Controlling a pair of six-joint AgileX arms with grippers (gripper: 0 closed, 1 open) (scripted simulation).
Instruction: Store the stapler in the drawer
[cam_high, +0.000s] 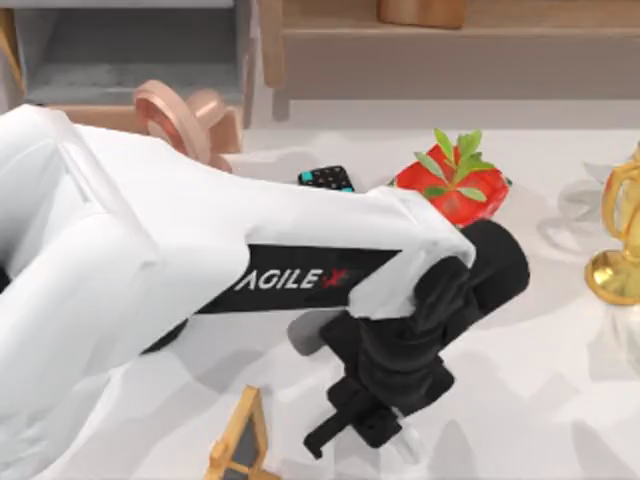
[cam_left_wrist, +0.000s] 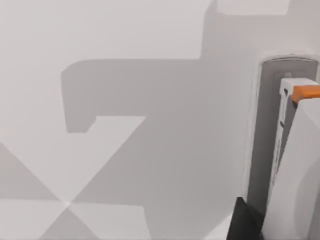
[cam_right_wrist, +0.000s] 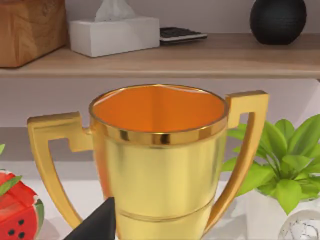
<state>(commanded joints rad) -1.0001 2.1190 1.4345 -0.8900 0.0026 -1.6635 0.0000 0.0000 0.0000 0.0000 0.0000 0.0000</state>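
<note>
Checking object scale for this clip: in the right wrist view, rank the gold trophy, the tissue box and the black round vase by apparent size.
1. Gold trophy, by far the largest, though it stands nearest the camera.
2. Tissue box on the shelf.
3. Black round vase, somewhat smaller and cut off by the frame edge, so less sure.

One gold trophy (cam_right_wrist: 160, 160), one tissue box (cam_right_wrist: 114, 35), one black round vase (cam_right_wrist: 278, 20), one leafy potted plant (cam_right_wrist: 285, 170) — and one watermelon-slice ornament (cam_high: 452, 185).
</note>
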